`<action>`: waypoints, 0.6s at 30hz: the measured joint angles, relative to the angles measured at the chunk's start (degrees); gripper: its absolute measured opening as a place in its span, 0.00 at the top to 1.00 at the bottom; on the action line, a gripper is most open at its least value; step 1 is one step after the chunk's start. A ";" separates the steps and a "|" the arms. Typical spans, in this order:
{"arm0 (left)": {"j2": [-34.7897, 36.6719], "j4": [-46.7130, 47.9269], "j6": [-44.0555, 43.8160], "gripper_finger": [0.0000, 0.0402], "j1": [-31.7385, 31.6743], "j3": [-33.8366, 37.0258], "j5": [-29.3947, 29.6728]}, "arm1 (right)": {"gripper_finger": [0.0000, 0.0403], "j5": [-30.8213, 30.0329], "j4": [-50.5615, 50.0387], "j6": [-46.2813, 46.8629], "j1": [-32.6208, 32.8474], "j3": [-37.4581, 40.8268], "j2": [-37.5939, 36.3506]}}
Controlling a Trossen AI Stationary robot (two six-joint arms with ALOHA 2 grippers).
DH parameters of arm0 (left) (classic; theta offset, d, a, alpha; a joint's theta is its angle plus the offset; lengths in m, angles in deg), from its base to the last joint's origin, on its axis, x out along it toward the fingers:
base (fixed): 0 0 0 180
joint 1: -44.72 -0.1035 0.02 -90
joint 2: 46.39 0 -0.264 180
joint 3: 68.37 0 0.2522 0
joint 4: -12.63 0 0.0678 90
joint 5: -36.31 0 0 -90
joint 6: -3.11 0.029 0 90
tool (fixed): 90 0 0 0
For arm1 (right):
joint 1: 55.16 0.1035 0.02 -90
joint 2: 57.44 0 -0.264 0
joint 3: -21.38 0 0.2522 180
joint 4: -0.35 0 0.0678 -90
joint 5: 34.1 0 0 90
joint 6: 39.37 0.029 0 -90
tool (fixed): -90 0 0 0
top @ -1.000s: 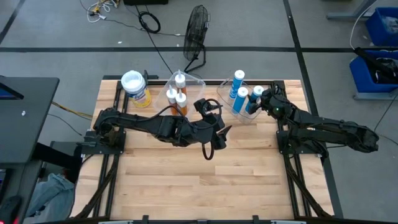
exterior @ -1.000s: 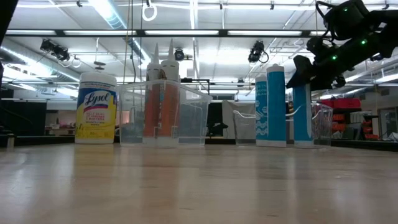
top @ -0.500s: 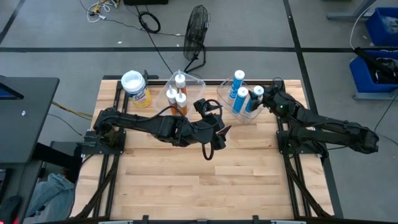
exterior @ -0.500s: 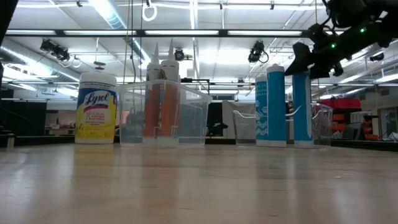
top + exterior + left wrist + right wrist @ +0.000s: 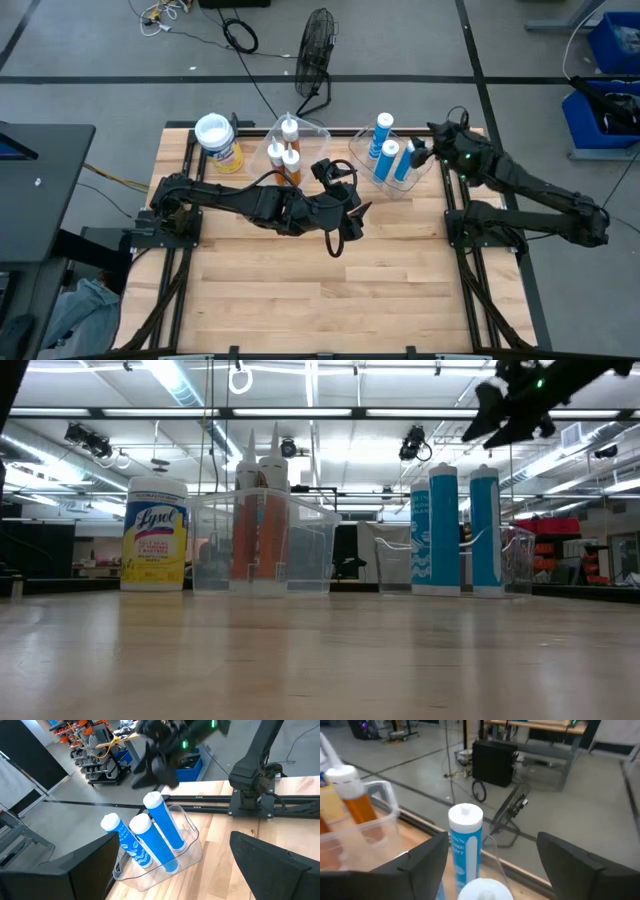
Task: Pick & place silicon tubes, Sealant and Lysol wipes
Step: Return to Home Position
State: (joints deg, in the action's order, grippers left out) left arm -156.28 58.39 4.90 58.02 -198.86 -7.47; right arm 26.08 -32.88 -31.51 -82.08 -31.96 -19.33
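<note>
The yellow Lysol wipes canister [image 5: 218,143] [image 5: 154,535] stands on its base at the table's far left. Three orange tubes [image 5: 286,152] [image 5: 260,510] stand upright in a clear bin [image 5: 262,542]. Three blue-white tubes [image 5: 150,837] [image 5: 388,150] [image 5: 445,528] stand upright in a second clear bin [image 5: 192,850] at the far right. My right gripper [image 5: 422,152] [image 5: 505,405] [image 5: 492,870] hovers open above those tubes' caps, holding nothing. My left gripper [image 5: 355,213] [image 5: 165,880] waits open over the table's middle, pointing at the blue tubes.
A black floor fan [image 5: 316,50] and cables lie beyond the table's far edge. The near half of the wooden table [image 5: 320,300] shows bare boards. The right arm's base [image 5: 480,220] sits at the table's right edge.
My right gripper has risen from beside the blue tubes' caps to well above them, staying open. The blue tubes stand where they were. My left arm has kept still.
</note>
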 joint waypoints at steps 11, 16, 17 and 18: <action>0.00 1.13 -4.64 0.16 -0.58 0.00 -10.04 | 0.55 20.67 -26.41 7.52 2.25 -19.19 -0.13; 0.00 1.10 -6.66 0.36 -2.55 0.00 -24.82 | 0.90 25.86 -35.40 14.21 5.77 -19.09 -2.36; 0.00 1.08 -5.63 0.41 -2.77 0.00 -27.52 | 0.95 25.89 -35.92 15.12 6.72 -19.11 -3.00; 0.00 1.01 -4.74 0.46 -2.93 0.00 -29.51 | 0.97 25.82 -36.31 15.99 7.70 -19.14 -3.46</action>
State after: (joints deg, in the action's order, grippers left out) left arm -156.28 59.40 0.15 55.09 -198.86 -36.98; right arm 51.90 -69.19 -15.52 -74.38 -51.10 -22.79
